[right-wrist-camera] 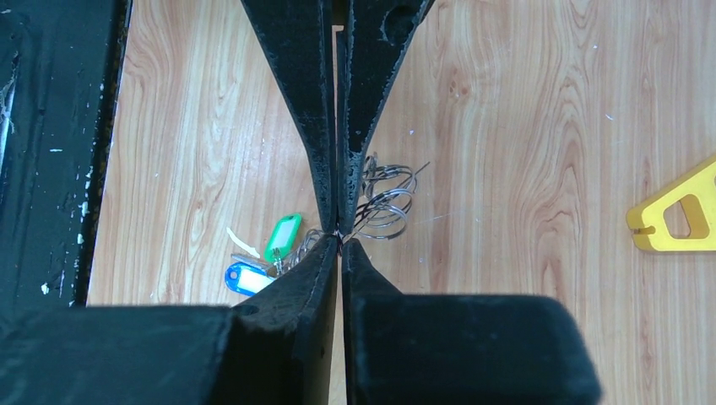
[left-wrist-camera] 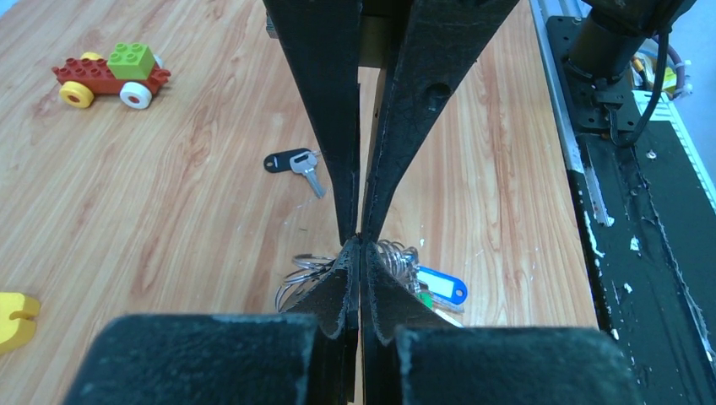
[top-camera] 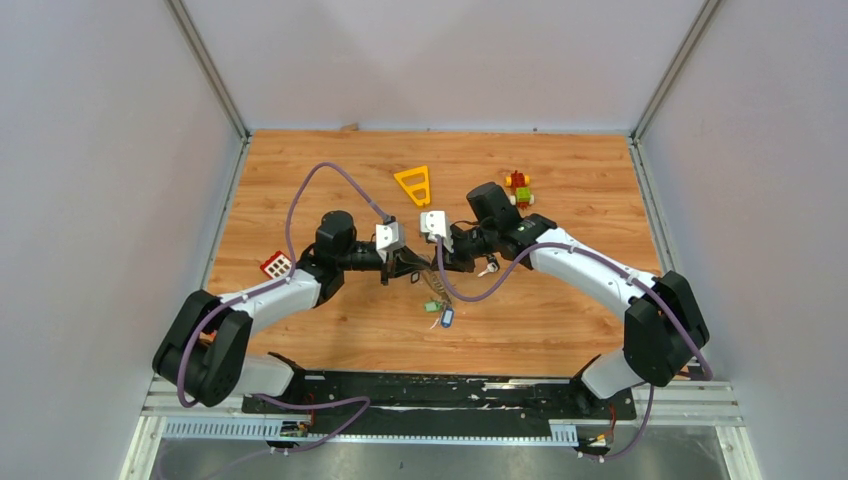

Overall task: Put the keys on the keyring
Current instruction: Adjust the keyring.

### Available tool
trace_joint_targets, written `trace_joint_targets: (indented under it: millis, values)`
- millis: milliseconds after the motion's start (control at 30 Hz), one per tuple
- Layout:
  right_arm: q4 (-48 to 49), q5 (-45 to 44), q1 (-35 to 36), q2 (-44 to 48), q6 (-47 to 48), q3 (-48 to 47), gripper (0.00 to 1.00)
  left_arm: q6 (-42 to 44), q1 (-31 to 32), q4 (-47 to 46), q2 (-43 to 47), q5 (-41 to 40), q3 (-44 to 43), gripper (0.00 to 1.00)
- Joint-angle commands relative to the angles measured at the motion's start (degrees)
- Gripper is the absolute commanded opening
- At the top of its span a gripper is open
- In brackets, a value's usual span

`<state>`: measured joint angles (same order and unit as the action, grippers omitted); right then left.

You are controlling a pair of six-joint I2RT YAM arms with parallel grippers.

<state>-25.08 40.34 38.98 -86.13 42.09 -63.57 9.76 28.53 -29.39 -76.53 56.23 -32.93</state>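
Note:
The keyring (left-wrist-camera: 300, 274) is a bundle of silver wire loops held just above the table; it also shows in the right wrist view (right-wrist-camera: 384, 202). Keys with a blue tag (left-wrist-camera: 441, 284) and a green tag (right-wrist-camera: 284, 236) hang from it down to the table (top-camera: 440, 315). One key with a black tag (left-wrist-camera: 291, 160) lies loose on the wood. My left gripper (left-wrist-camera: 360, 246) and right gripper (right-wrist-camera: 340, 240) meet tip to tip at the table's middle (top-camera: 425, 266). Both are shut on the ring's wire.
A yellow triangle frame (top-camera: 414, 184) lies behind the grippers. A toy block car (top-camera: 518, 188) stands at the back right. A red and white block (top-camera: 276, 265) lies by the left arm. The black base rail (top-camera: 440, 390) runs along the near edge.

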Motion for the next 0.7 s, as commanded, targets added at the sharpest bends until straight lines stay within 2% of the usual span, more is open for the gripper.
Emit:
trace_joint_targets:
  millis: [0, 33, 367, 400, 467, 533, 667]
  values:
    - [1.0, 2.0, 0.2, 1.5, -0.7, -0.2, 0.02, 1.7, 0.4, -1.8, -0.6, -0.1, -0.2, 0.0]
    - [1.1, 2.0, 0.3, 1.7, -0.8, -0.1, 0.0, 1.7, 0.4, -1.7, -0.6, -0.1, -0.3, 0.0]
    - [2.3, -1.1, -0.4, 4.8, -2.9, -0.5, 0.0, -0.9, 0.0, -1.5, -0.6, 1.1, -2.2, 0.0]
    - [1.9, -0.9, -0.5, 5.1, -3.3, -1.0, 0.0, -1.3, -0.4, -1.1, -0.4, 1.4, -2.8, 0.02]
    - [1.3, -0.5, -1.2, 5.5, -4.4, -2.2, 0.0, -1.4, -1.1, 0.9, -0.1, 2.7, -4.5, 0.14]
    - [1.0, -0.2, -1.8, 6.0, -5.8, -3.0, 0.0, -0.4, -1.9, 4.7, 0.4, 4.2, -6.8, 0.22]
    - [1.2, 1.1, -3.0, 6.8, -9.1, -3.8, 0.0, 10.0, -2.4, 18.7, 2.8, 5.8, -11.0, 0.33]
